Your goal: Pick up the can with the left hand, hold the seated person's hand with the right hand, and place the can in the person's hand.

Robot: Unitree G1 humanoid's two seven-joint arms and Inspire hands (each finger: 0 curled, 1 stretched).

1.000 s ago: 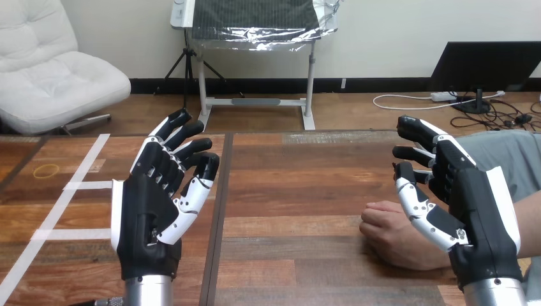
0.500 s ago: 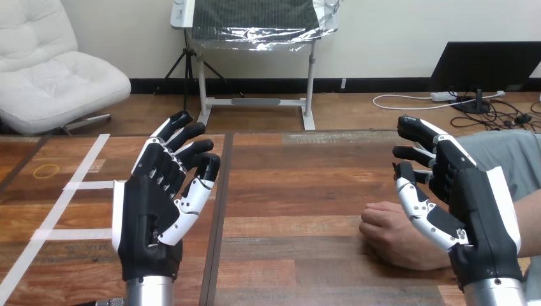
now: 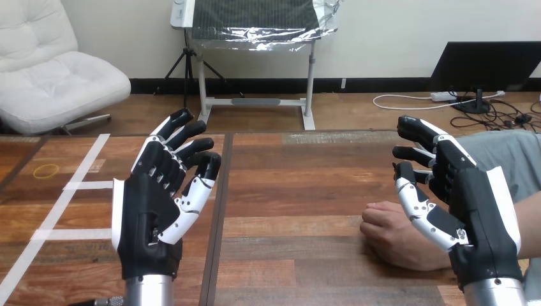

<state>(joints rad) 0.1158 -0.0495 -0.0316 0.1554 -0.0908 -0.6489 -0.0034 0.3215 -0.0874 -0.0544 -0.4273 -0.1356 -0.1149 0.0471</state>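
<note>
Hands both raised over the brown wooden plank table point(image 3: 300, 185). Left hand point(image 3: 150, 210) at the view's left: fingers spread and loosely extended, holding nothing, touching nothing. Right hand point(image 3: 472, 204) at the view's right: fingers loosely bent and apart, gripping nothing. Person's hand point(image 3: 389, 233) lies knuckles-up on the table just beside the right hand's thumb; contact cannot be told. White tape strips point(image 3: 64, 197) and a small yellow ring point(image 3: 46, 170) lie on the table's left part.
</note>
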